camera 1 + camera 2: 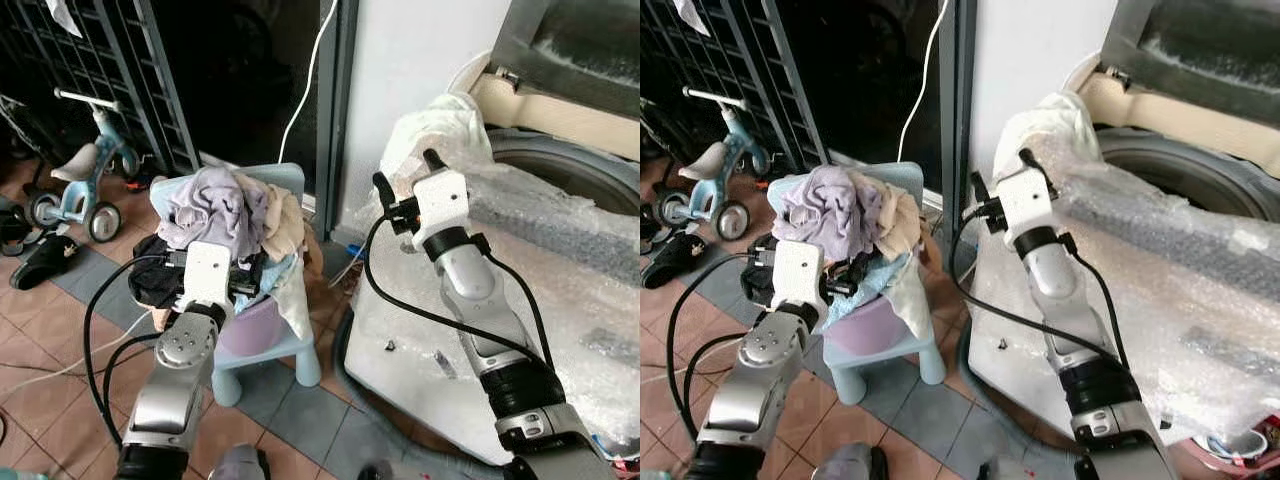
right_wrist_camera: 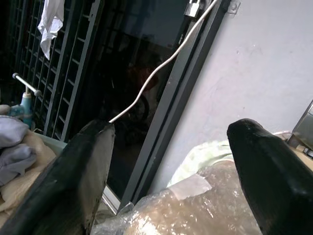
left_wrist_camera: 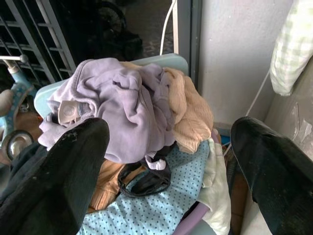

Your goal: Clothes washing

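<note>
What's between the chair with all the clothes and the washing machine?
In the left eye view, between the chair and the washing machine lie bare floor tiles, a dark doorframe and a white wall.

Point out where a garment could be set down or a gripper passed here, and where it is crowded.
Free: the bubble-wrapped washer top right of the right gripper, the open drum behind it, and the floor tiles between the tricycle and the left gripper. Crowded: the blue chair, heaped with clothes.
</note>
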Controlling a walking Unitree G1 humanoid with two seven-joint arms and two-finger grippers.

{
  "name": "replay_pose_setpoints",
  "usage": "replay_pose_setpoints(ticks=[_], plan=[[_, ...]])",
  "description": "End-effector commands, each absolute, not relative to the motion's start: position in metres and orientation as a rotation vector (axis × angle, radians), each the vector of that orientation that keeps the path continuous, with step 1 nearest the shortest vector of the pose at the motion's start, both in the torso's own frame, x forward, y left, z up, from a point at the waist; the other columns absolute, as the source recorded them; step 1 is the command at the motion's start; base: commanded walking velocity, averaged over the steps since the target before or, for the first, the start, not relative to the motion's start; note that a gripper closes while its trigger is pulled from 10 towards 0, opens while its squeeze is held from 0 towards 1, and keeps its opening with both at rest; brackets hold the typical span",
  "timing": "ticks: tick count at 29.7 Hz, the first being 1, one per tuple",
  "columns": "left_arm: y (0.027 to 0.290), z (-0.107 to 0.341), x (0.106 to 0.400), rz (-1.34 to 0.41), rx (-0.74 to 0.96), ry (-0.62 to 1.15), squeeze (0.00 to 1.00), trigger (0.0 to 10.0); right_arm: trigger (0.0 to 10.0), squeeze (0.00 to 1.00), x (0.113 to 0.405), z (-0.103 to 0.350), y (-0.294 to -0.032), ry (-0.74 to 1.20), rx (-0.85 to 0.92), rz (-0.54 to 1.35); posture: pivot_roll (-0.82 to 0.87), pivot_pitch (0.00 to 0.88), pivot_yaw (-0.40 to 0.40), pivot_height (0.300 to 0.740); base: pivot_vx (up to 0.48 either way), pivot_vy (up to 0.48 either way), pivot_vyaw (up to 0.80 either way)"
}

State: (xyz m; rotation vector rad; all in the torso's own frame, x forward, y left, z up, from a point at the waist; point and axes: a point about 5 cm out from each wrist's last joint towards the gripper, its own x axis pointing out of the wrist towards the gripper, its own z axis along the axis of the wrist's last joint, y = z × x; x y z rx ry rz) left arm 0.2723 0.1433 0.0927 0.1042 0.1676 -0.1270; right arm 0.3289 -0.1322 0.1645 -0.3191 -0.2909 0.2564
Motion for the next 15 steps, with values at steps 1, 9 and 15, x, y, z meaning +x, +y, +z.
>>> replay_pose_setpoints(ticks=[1,9,15], plan=[[0.1445,0.0948,0.2731,-0.116,0.091,0.159,0.00,10.0,10.0,1.00,0.3303,0.1751,-0.1307,-0.319,-0.346,0.272,-0.05,0.000,0.008,0.740,0.240,0.416,0.00],[0.1452,0.0933,0.2710,-0.116,0.104,0.160,0.00,10.0,10.0,1.00,0.3319,0.1767,-0.1317,-0.303,-0.346,0.281,-0.04,0.000,0.004,0.740,0.150,0.416,0.40],[0.1454,0.0915,0.2700,-0.115,0.104,0.173,0.00,10.0,10.0,0.82,0.3338,0.1756,-0.1340,-0.283,-0.350,0.269,-0.04,0.000,0.006,0.740,0.309,0.367,0.00]])
